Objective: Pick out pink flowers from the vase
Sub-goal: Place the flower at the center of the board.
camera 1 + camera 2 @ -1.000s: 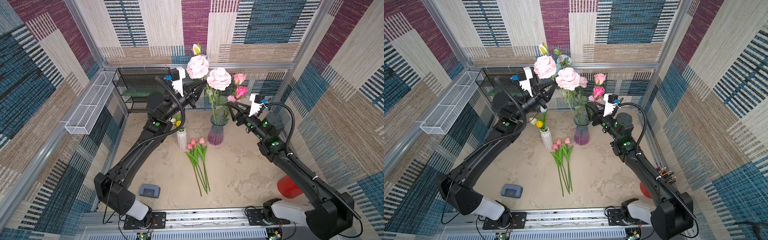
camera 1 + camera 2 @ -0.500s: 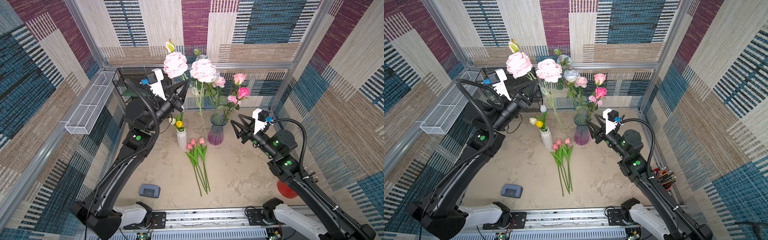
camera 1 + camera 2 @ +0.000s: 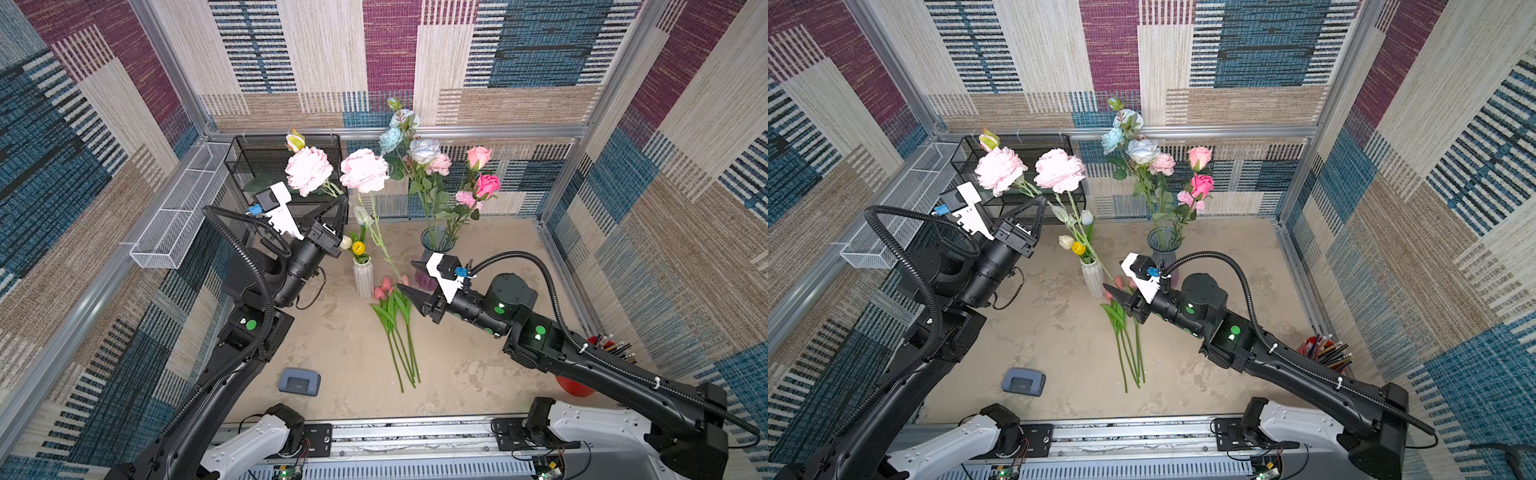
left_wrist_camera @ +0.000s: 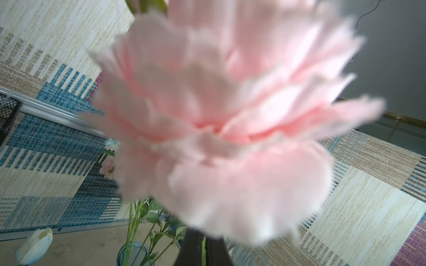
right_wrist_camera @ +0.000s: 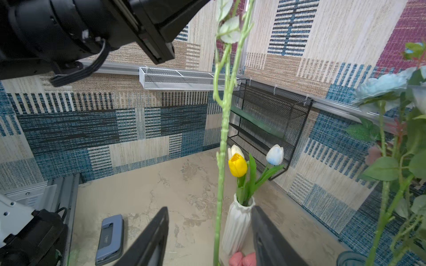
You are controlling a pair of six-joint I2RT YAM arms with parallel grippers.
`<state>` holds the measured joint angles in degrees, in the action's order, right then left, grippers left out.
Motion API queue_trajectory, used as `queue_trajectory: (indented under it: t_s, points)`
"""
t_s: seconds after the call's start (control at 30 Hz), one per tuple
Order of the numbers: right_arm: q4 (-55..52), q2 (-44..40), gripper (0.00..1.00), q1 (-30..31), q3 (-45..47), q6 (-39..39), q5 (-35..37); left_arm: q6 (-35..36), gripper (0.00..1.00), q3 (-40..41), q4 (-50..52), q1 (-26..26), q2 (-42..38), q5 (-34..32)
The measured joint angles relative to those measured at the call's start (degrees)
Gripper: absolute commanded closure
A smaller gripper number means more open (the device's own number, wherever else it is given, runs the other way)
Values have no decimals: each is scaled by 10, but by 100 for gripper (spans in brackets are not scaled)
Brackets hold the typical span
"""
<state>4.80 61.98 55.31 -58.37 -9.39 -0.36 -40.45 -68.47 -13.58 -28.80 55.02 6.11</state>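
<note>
Two pink peonies (image 3: pixel 309 170) hang clear of the glass vase (image 3: pixel 436 243), at its ten o'clock, with my left gripper (image 3: pixel 341 201) pinched tight on their stem (image 5: pixel 222 138). My right gripper (image 5: pixel 210 214) stands partly open and holds nothing. The dangling stem seems to pass untouched between its jaws, above pink tulips (image 3: pixel 384 286) lying at the vase's seven o'clock.

No text, label, brand or number can be read anywhere. The small grey-blue device (image 3: pixel 299 381) lying near on the surface (image 3: pixel 340 353) may carry a faint mark, too small to tell.
</note>
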Motion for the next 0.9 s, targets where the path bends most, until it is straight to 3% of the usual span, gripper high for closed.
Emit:
queue_trajectory:
  t_s: [0.3, 0.47, 0.57, 0.73, 0.9]
  points:
    - [1, 68, 51, 20, -38, 37, 30, -33, 100, 42, 14, -1, -33, -2]
    - [-9, 102, 72, 36, -47, 51, 50, -35, 100, 51, 18, -1, -46, -2]
    - [-13, 109, 77, 38, -52, 66, 61, -35, 100, 55, 18, -1, -50, -2]
    - [-21, 113, 76, 39, -53, 78, 70, -35, 100, 70, 29, -1, -58, -5]
    - [-31, 110, 66, 54, -51, 87, 83, -32, 100, 71, 45, -1, -66, -14]
